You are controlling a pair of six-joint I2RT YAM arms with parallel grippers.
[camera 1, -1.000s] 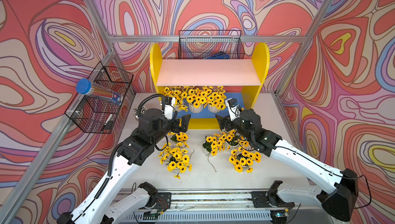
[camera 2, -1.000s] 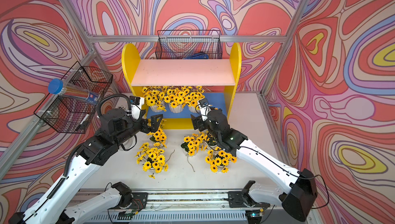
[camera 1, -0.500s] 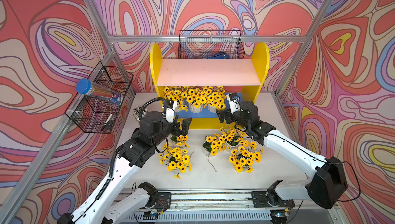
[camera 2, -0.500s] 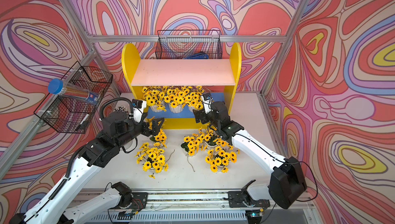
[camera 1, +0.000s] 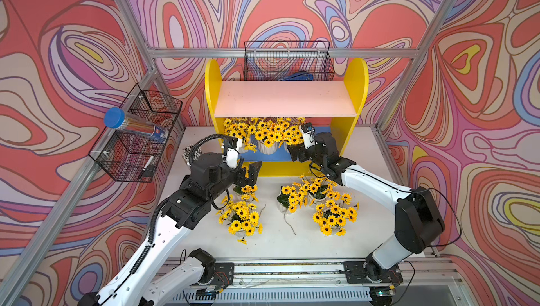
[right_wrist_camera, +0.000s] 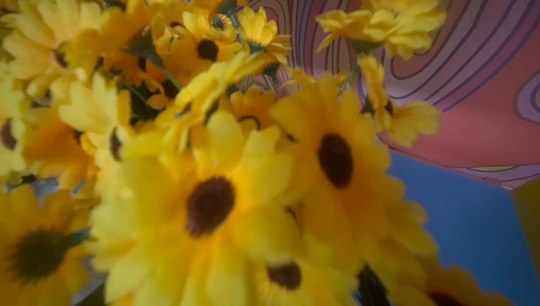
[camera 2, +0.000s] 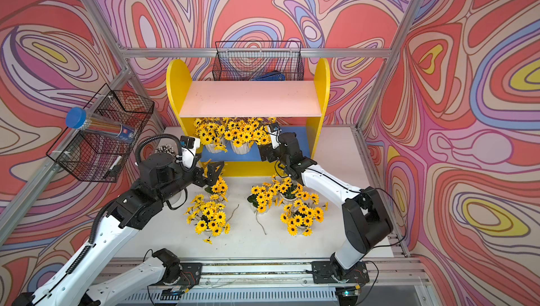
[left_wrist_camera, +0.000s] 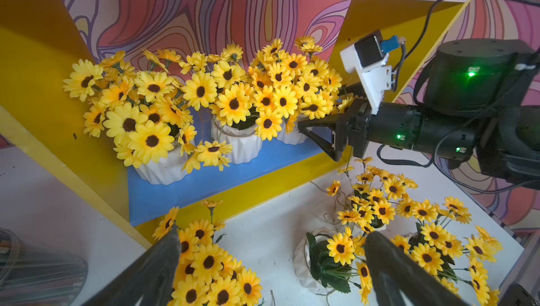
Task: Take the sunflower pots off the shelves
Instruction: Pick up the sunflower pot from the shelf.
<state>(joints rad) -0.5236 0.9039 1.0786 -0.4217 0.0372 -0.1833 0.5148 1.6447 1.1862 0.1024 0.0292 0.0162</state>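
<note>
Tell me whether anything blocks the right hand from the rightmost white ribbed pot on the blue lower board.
No separate thing shows between them. The open right hand sits close beside the white ribbed sunflower pot on the blue lower board; only overhanging yellow sunflower blooms crowd the gap.

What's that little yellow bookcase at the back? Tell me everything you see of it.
The shelves are a small painted unit, seemingly wood, standing upright at the back of the white table. Two yellow side panels with rounded tops carry a pale pink upper board, bare, and a blue lower board with a yellow strip under its front edge. Three sunflower pots stand on the blue board, crowded toward its left end. A black wire basket hangs behind the top.
</note>
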